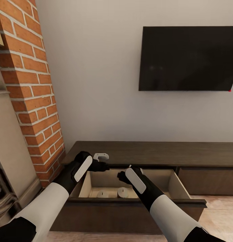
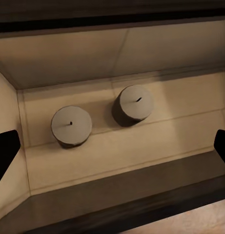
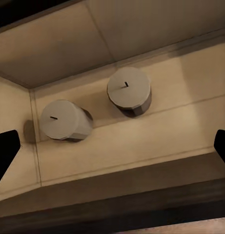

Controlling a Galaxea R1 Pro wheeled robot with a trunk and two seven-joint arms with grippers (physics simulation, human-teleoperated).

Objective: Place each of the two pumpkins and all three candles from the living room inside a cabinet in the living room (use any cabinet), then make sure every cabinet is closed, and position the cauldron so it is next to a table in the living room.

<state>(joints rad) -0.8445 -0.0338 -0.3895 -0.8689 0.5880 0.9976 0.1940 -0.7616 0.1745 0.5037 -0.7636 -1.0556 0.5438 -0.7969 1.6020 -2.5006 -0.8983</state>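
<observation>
Your left gripper (image 1: 102, 158) and right gripper (image 1: 124, 175) hang spread and empty over the cabinet's (image 1: 184, 153) pulled-out drawer (image 1: 178, 184), where two candles (image 1: 103, 194) (image 1: 123, 192) already stand; the rest remains.

Overall light: even, soft and diffuse; no lamp or window in view.
Wall (image 1: 96, 84): pale grey, flat, slightly darker just above the cabinet (image 1: 157, 153).
TV screen (image 1: 189, 58): matte black, only a faint speckle, no glare.
Drawer (image 1: 96, 179) interior: warm beige; back wall dimmer than the floor, shaded under the cabinet top.
Candles (image 2: 71, 126) (image 2: 135, 103): grey in shade, each with a soft dark shadow.
Wrist views: dim, low contrast, mildly soft, fingertips (image 3: 5, 153) plain black.
Sharpness: head view crisp on the brick (image 1: 32, 84); slight stretching near its edges.
</observation>
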